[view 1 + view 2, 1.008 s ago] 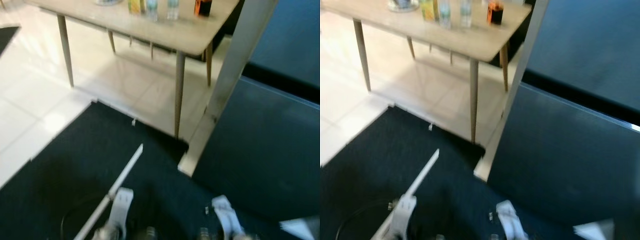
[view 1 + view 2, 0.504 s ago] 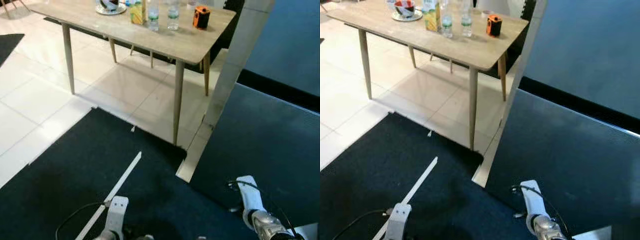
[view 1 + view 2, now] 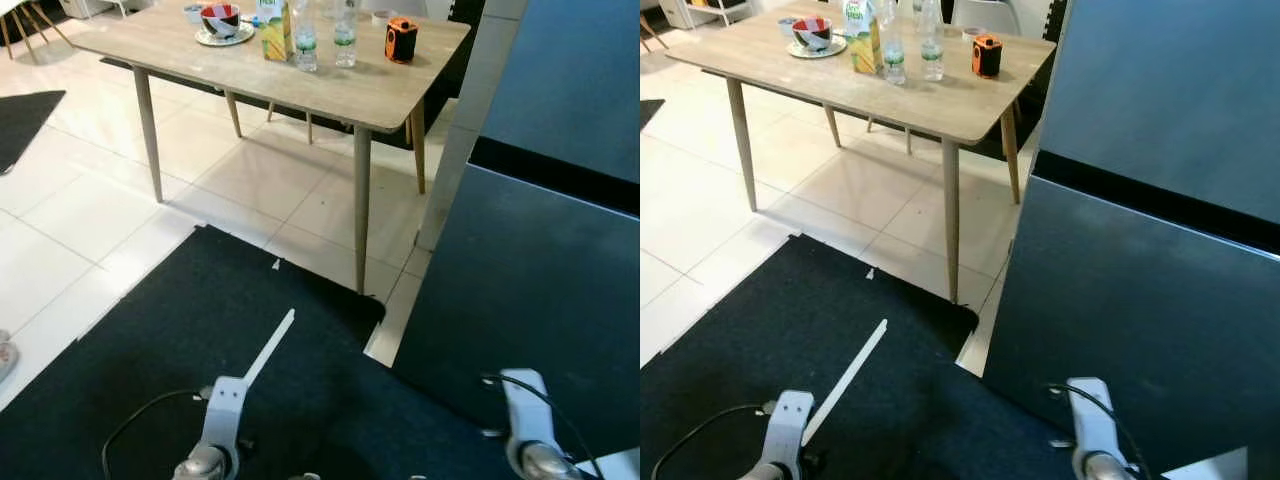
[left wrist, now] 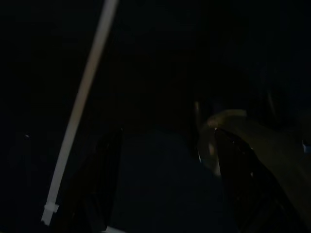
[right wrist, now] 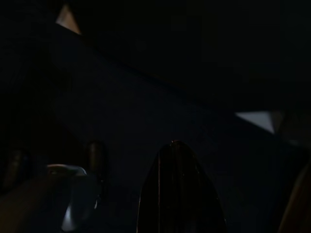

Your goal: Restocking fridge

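We stand on a dark mat (image 3: pixel 200 330) facing a dark fridge (image 3: pixel 1140 300), its door closed. Wooden surface (image 3: pixel 370 95) ahead, well apart from us, beside the fridge. On it: juice carton (image 3: pixel 273 15), two water bottles (image 3: pixel 306 45) just beside it, orange can-like item (image 3: pixel 401 40) near the right edge, bowl on a saucer (image 3: pixel 222 22) to the left. White strip (image 3: pixel 270 345) lies on the mat. Left gripper (image 4: pixel 160 184) hangs low over the mat, fingers spread apart, holding nothing. Right gripper (image 5: pixel 177 189) hangs low beside the fridge; we cannot tell its fingers' spacing in the dark.
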You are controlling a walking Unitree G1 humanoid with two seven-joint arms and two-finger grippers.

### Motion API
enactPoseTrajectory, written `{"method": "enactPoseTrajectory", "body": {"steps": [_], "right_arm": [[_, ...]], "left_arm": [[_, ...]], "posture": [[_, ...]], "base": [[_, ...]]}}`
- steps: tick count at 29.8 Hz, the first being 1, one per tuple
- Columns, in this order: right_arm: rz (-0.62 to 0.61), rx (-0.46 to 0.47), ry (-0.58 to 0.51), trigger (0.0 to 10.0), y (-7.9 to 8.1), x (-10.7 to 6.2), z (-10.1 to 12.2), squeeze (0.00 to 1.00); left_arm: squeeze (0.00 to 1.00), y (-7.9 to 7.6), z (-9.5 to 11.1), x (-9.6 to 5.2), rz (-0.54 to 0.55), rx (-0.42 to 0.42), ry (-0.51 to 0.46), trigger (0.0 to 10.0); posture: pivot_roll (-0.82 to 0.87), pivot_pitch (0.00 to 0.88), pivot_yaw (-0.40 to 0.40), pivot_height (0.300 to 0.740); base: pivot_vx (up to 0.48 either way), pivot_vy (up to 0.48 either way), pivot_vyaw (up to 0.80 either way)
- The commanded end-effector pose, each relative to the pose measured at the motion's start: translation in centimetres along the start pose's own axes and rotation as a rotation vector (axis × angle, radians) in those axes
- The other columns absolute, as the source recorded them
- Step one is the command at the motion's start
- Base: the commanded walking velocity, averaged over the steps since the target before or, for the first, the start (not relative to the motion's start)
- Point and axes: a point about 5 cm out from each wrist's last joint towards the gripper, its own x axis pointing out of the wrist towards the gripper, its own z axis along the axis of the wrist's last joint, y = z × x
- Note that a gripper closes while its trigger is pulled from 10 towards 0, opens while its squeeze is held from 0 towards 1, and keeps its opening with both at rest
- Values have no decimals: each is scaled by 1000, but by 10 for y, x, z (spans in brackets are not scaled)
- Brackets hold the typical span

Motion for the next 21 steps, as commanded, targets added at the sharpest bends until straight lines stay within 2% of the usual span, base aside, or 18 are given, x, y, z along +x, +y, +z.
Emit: {"method": "enactPoseTrajectory", "body": {"steps": [1,4,5,9,12,15,17,21], "right_arm": [[37,11,29,10000,4,-1,-7,0],[78,20,76,10000,5,-4,-19,0],[85,12,78,10000,5,-5,-21,0],[83,-38,84,10000,6,-7,-27,0],[79,-57,119,10000,7,-10,-38,0],[87,-63,152,10000,11,-12,-46,0],[89,-63,153,10000,14,-12,-47,0],[98,-70,150,10000,18,-12,-47,0]], "left_arm": [[0,-4,-9,-1,-6,-3,19,10000],[0,-5,-32,-7,21,-68,67,10000],[0,-7,-38,-8,24,-60,82,10000],[0,-7,-43,-10,42,-70,89,10000],[0,-10,-40,-8,33,-76,76,10000],[0,-12,-31,-6,9,-35,63,10000],[0,-12,-22,-3,-14,33,47,10000],[0,-10,-13,-2,-39,71,24,10000]], "posture": [[-9,98,-49,740],[-29,90,-36,740],[-29,88,-40,740],[-17,92,-40,740],[-2,81,-32,740],[10,69,-26,740],[22,70,-20,740],[21,77,-4,740]], "base": [[0,0,0],[0,0,0],[0,0,781],[0,0,772],[0,0,769],[0,0,769],[0,0,769],[0,0,769]]}}
